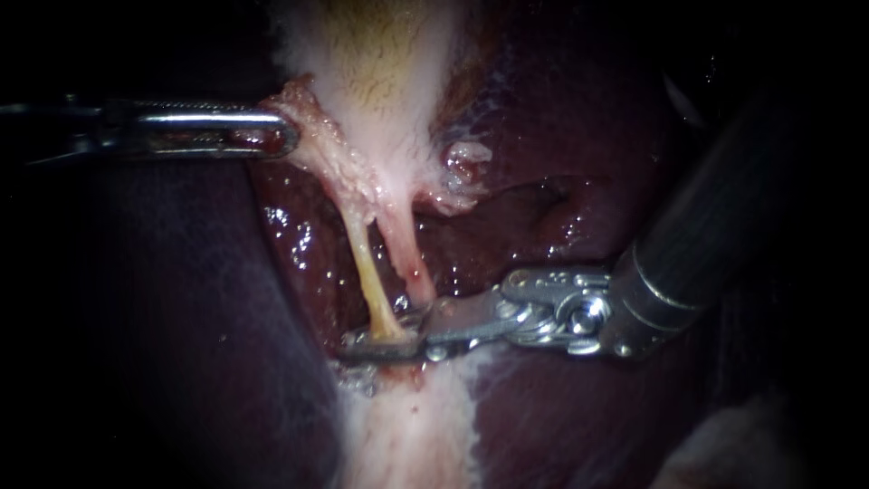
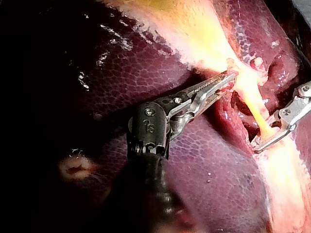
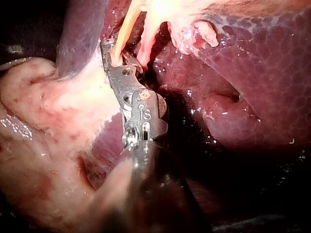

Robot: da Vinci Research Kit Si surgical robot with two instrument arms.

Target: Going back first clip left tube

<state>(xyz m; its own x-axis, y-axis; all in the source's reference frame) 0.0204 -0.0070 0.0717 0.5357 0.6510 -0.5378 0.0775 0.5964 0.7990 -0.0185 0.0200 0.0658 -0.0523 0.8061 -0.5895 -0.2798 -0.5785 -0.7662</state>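
Endoscope view: the right instrument (image 1: 376, 342) has its jaws slightly parted astride the lower end of the left tube (image 1: 367, 272), the thin yellow strand stretched taut just beside a pinker tube (image 1: 405, 258). I cannot make out a clip. The left instrument (image 1: 276, 136) has its jaws clamped on the ragged edge of the gallbladder (image 1: 389, 72), pulling it sideways. If the right instrument backs out crooked, a jaw could catch the stretched tube and tear it. No label or writing shows on the tissue.
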